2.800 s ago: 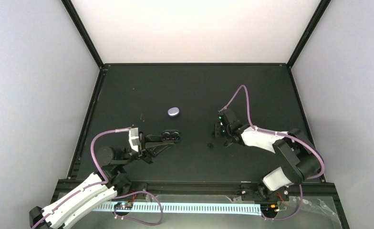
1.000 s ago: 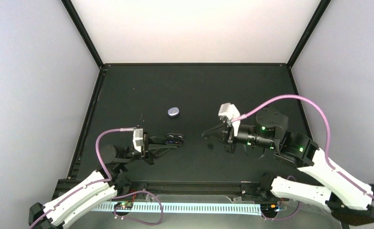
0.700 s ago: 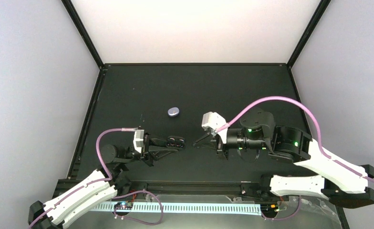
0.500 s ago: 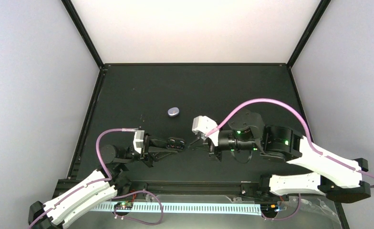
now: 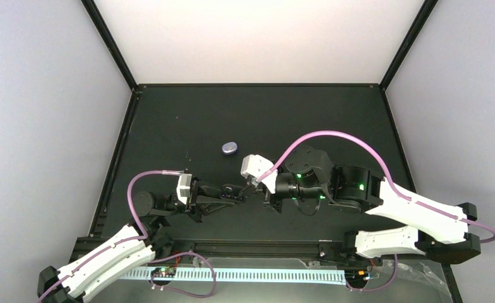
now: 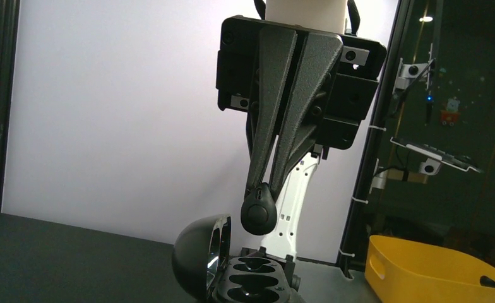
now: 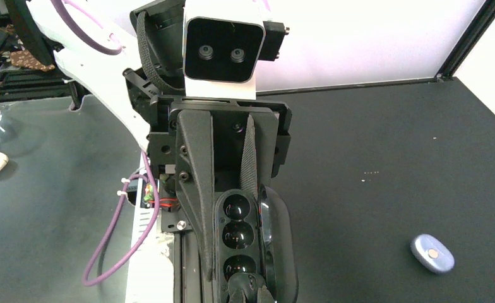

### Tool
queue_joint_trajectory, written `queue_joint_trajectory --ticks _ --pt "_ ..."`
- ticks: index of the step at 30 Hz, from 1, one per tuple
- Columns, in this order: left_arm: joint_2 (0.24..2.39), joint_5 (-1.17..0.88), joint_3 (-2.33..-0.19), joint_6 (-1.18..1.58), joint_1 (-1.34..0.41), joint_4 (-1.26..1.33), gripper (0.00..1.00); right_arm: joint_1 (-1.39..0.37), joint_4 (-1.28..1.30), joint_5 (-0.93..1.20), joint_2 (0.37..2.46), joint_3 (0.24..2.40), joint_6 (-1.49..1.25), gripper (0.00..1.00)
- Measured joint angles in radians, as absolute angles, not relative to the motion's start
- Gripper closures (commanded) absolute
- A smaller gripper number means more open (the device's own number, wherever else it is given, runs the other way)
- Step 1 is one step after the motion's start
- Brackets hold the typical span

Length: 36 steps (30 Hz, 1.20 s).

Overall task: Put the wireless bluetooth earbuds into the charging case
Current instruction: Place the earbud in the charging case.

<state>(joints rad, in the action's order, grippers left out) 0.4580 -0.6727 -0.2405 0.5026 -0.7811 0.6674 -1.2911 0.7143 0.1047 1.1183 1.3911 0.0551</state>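
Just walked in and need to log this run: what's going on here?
The left pincer holds the black charging case with its lid open. The right pincer, shut on a small black earbud, hangs right above the case's wells. The bud is not in yet. A lilac oval case lies apart, farther back on the table.

Overhead: bright, diffuse, even. Back wall [image 5: 257,38] beyond the table [image 5: 188,120] blown out to near white. Table matte black, no glare; shadows on it unreadable.
Left wrist: backlit by pale side wall [image 6: 106,113] above the table; earbud [image 6: 258,213] a silhouette; dim right of the table.
Right wrist: sharp; grey sheen on table, glints in charging case [image 7: 239,235] wells.
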Motion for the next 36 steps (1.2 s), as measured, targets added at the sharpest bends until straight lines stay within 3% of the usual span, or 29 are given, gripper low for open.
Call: queue_joint_trajectory --ticks 36 --pt "0.445 -0.678 -0.242 0.521 -0.781 0.674 0.98 -1.313 0.673 0.081 1.152 1.379 0.055 0.99"
